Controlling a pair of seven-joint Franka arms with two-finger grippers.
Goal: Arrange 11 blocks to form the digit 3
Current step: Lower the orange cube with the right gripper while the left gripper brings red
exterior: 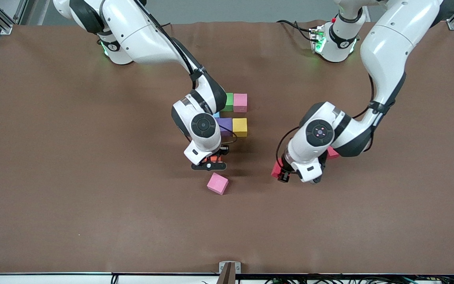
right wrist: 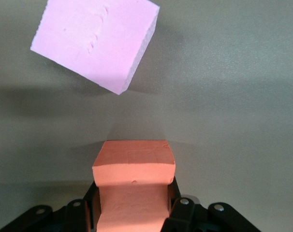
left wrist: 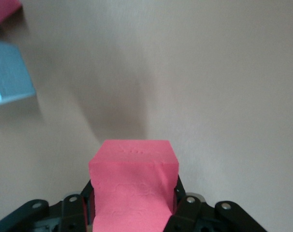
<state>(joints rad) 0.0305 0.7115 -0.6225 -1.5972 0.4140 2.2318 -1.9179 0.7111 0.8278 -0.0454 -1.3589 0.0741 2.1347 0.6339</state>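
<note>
My right gripper [exterior: 211, 162] [right wrist: 132, 203] is shut on an orange block [exterior: 214, 159] [right wrist: 134, 166], low over the middle of the table. Just nearer the camera, a pink block [exterior: 217, 183] [right wrist: 95, 41] lies loose and turned askew. My left gripper [exterior: 283, 175] [left wrist: 132, 208] is shut on a red block [exterior: 276, 169] [left wrist: 133, 179], toward the left arm's end. Partly under the right arm stands the digit 3 figure, a group of touching blocks: green [exterior: 229, 101], pink [exterior: 240, 102], blue [exterior: 216, 114], purple [exterior: 224, 125] and yellow [exterior: 240, 127].
A pinkish-red block [exterior: 332, 153] peeks out from under the left arm's wrist. The left wrist view shows a blue block [left wrist: 8, 72] and a pink-red corner [left wrist: 2, 9] off to one side. Bare brown table [exterior: 93, 205] surrounds everything.
</note>
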